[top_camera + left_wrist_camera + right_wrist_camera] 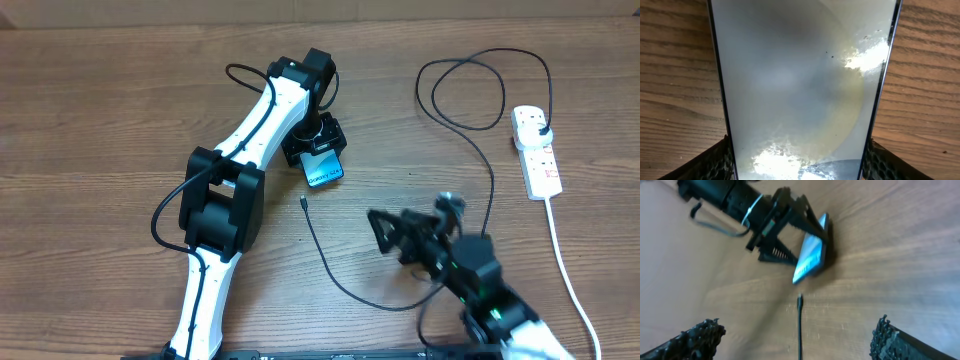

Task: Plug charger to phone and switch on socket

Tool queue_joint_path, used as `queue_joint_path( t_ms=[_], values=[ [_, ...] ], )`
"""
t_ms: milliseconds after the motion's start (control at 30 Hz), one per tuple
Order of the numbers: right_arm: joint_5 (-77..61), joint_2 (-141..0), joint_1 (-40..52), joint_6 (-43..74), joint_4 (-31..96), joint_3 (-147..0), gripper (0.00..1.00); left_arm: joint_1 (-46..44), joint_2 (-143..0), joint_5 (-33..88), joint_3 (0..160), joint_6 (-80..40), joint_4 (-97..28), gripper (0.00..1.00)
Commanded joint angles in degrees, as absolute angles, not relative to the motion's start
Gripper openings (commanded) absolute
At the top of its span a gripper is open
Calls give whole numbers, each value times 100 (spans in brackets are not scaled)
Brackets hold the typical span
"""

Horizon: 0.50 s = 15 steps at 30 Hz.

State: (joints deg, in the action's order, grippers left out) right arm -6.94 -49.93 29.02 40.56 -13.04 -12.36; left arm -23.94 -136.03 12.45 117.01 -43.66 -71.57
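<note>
Charger tip (302, 203) lies on the table (100, 120) ahead of your spread right gripper (380, 232), its cable running lengthwise toward the phone (325, 170), which your left gripper (320, 148) clamps by its edges, tilted.

Wooden table (100, 120), thin black charger (799, 330) snaking across it, white socket (537, 150) to one side — white cord (565, 260) trailing

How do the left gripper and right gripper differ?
The left gripper is shut on the phone, holding it tilted; the right gripper is open and empty. The left gripper is at the phone; the right gripper hangs short of the loose tip of the charger. Both are black.
</note>
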Motion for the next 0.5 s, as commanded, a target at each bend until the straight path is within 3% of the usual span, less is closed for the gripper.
queue_joint_path(
  t_ms=[0,200,467],
  values=[
    [-309,-6600,2967,4219,-1656,-1927,94,-2364,-13622,1363,11852,-4486,-7157,4],
    [-808,-8617,2969,4237,-1839,-3105,89,-2364,-13622,1387,11852,-4528,-7155,4],
    [-825,-9386,3035,4357,-2600,-3422,87,-2359,-13622,1686,11852,-4547,-7142,4]
  ],
)
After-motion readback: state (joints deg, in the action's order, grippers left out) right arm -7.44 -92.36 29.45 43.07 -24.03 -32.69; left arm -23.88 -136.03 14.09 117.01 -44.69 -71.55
